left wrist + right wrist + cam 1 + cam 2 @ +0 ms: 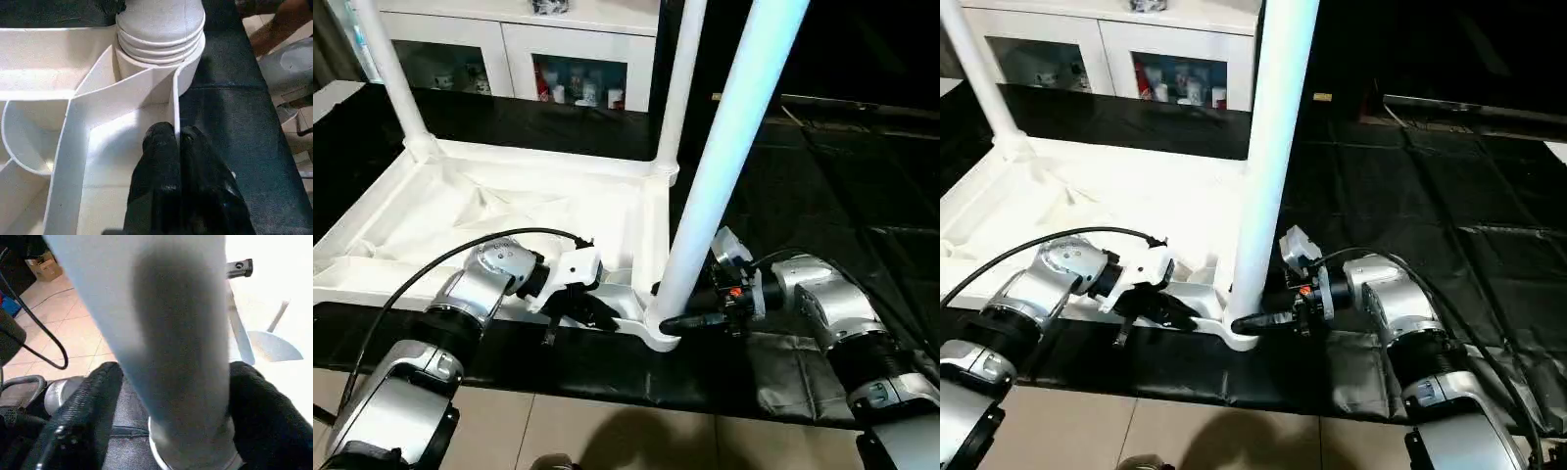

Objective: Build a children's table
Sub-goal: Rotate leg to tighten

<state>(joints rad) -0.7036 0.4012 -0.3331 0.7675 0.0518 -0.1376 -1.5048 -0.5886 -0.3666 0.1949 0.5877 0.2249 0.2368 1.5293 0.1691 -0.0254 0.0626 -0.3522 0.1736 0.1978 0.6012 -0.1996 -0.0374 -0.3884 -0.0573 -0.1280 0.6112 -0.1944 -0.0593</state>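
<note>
My right fingers (93, 401) stand one on each side of the near leg (724, 166), pressed against its tube just above the corner socket (658, 328), so I read the right gripper (690, 311) as gripping that leg; the leg stands upright in the socket, leaning a little, and runs out of the top of the head views. My left fingers (166, 186) are pinched together over the thin outer wall of the table top (509, 211), one inside the rim and one outside it, so the left gripper (579, 308) is closed on the near rim just beside that same corner; from the left wrist I see the stepped collar of the leg seated in the round socket right ahead of the fingertips.

The table top lies upside down on a black surface (1410, 186), its ribbed underside facing up; two more legs are already upright in the far corners, the far left leg (389, 73) and the far right leg (680, 83); the fourth corner, near left, is cut off by the left edge of the picture and I cannot tell what stands there.

Behind the surface I see a white cabinet (514, 44) with glass doors and small items inside; below the surface's near edge there is pale tiled floor (1195, 431).
</note>
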